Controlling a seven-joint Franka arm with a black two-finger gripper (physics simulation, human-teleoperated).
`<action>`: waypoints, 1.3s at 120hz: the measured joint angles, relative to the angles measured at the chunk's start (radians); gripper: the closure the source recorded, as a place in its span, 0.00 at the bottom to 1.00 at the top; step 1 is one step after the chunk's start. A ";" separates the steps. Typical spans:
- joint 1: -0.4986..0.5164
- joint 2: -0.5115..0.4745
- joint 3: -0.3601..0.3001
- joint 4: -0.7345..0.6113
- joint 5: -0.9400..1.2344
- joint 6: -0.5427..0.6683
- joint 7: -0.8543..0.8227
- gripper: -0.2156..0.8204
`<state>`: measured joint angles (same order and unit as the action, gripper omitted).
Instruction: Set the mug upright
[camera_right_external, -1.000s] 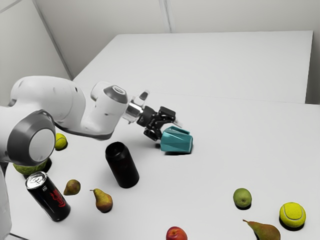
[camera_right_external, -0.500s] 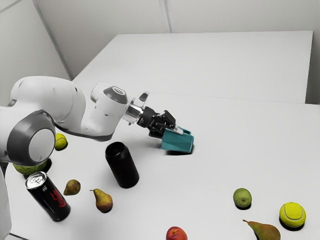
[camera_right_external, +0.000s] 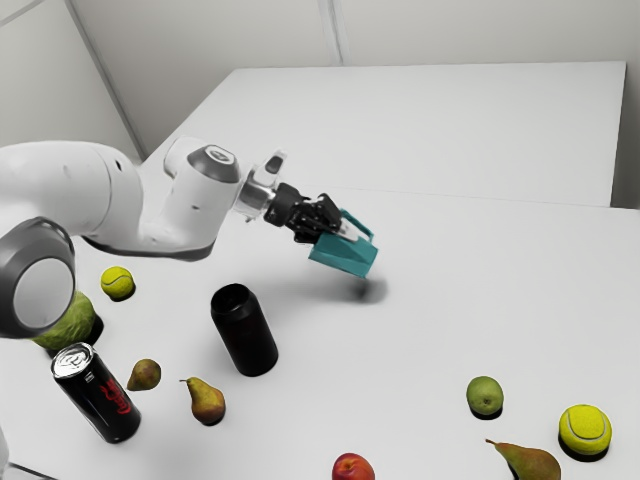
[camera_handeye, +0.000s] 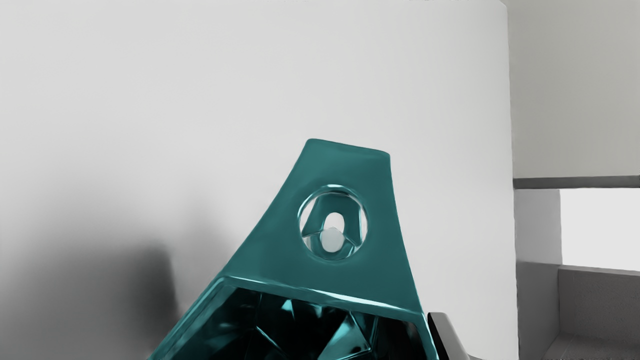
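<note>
The teal mug (camera_right_external: 343, 256) hangs above the table in the exterior view, tilted, its handle (camera_right_external: 358, 226) on the upper side and its shadow on the table below. My gripper (camera_right_external: 343, 232) is shut on the mug's body. In the wrist view the gripper (camera_handeye: 320, 345) is at the bottom edge; one fingertip (camera_handeye: 447, 335) lies against the mug's outer side, the other is hidden by the mug. The mug (camera_handeye: 340, 280) shows its dark open inside and a tapering teal part with a round hole.
A black can-like container (camera_right_external: 244, 330) stands near the arm. A cola can (camera_right_external: 97, 392), two pears (camera_right_external: 205, 400), a green melon-like object (camera_right_external: 68, 325) and a tennis ball (camera_right_external: 117, 283) are toward the exterior view's left. Green fruit (camera_right_external: 485, 397), another ball (camera_right_external: 585, 430), another pear (camera_right_external: 530, 463) and red fruit (camera_right_external: 353, 468) lie nearer the camera.
My gripper closed on the mug, which then rose off the table and moved slightly toward the exterior view's left, tilting further. The arm drew back and up with it.
</note>
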<state>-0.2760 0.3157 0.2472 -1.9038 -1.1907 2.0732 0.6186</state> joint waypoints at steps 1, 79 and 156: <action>0.001 -0.007 0.000 -0.004 0.004 0.001 0.000 0.93; 0.019 -0.295 0.003 -0.294 0.883 0.189 -0.147 0.96; 0.041 -0.265 0.007 -0.349 1.064 0.280 -0.274 0.96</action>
<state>-0.2350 0.0511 0.2547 -2.2527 -0.1267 2.3532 0.3446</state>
